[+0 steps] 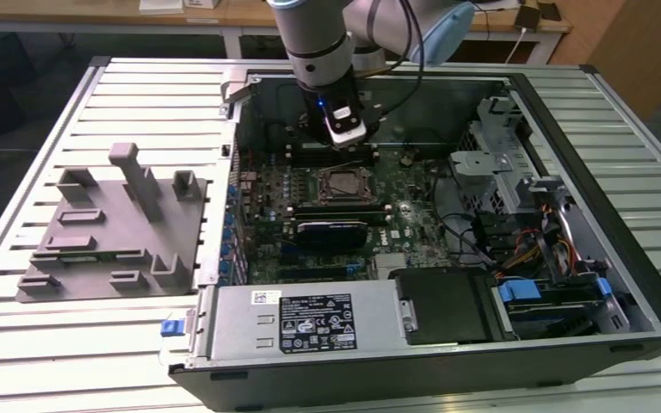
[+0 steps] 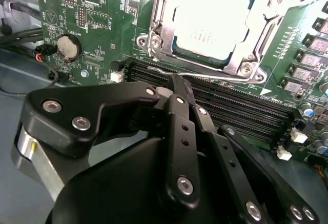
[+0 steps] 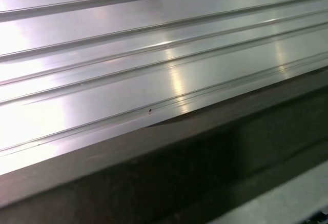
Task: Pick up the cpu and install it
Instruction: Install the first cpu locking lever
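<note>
The cpu (image 2: 212, 21), a thin, light, fragile chip best held by its edges, sits in the motherboard socket (image 2: 159, 29) while the gripper (image 2: 179, 88) hovers nearby, fingers drawn together, holding nothing.

You're looking at an open black desktop computer case (image 1: 606, 331) lying on a ribbed silver metal table (image 1: 32, 327). A grey plastic fixture block with upright posts (image 1: 113, 228) is sitting just beside the case, on the exterior view's left. Inside: green motherboard (image 1: 411, 185), grey power supply box with white label (image 1: 307, 323), blue drive latch (image 1: 526, 288). Round silver coin battery (image 2: 68, 46) and black memory slots (image 2: 246, 108) are showing in the second wrist view.
</note>
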{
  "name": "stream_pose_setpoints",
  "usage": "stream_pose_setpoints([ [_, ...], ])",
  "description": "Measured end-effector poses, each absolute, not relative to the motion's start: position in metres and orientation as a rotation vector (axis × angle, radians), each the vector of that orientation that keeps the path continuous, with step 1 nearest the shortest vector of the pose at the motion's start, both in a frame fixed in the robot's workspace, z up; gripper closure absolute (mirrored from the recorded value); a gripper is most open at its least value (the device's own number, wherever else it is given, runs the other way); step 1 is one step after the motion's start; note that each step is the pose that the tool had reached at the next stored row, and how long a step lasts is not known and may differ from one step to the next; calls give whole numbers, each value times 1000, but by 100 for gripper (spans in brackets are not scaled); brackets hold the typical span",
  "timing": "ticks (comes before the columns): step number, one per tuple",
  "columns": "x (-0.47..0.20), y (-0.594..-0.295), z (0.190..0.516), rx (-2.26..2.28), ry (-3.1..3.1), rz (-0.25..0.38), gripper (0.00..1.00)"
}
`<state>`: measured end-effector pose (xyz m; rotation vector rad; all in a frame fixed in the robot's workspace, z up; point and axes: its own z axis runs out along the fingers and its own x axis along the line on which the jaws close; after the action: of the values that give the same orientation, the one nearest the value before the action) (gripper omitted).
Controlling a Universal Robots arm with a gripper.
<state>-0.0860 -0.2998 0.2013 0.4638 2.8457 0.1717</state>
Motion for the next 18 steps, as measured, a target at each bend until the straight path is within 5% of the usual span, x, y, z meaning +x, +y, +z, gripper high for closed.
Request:
stream_pose_setpoints([
  [18,-86,-300,192,462,2845,163,89],
])
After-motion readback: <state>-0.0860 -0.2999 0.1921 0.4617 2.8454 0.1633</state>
